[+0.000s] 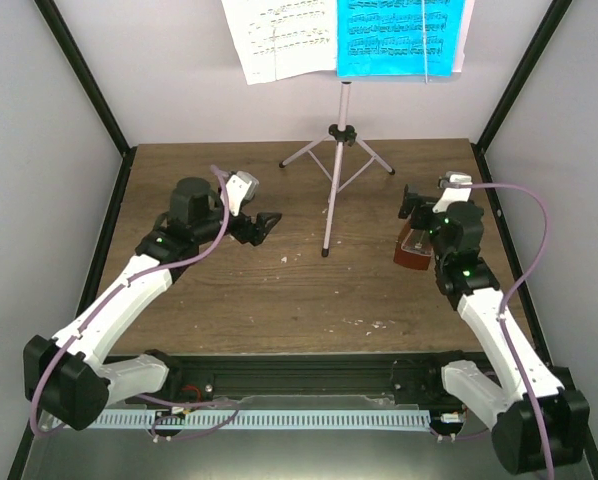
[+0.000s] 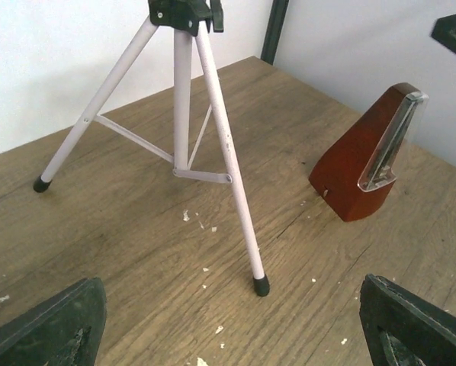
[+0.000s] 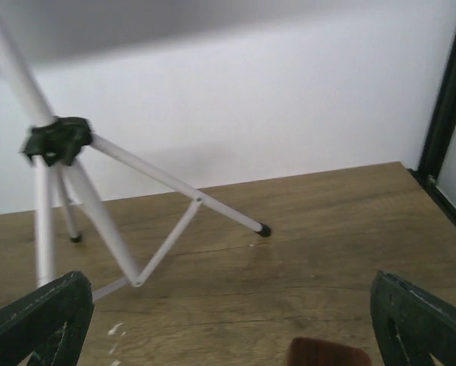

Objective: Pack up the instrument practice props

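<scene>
Metronome (image 1: 415, 256) stands upright at the right of the bench (image 1: 229, 300), its long axis vertical. It sits just under and slightly nearer than the right gripper (image 1: 419, 207), whose fingers are spread wide, with only the brown top showing low between them, untouched. The right arm is plainly the nearer one, elbow bent, wrist roughly level. The left gripper (image 1: 263, 226), fingers likewise apart and empty, hovers left of centre facing the music stand (image 1: 336, 150). Farther back, the white sheet (image 1: 279, 35) and cyan sheet (image 1: 399, 35) rest on its desk.
</scene>
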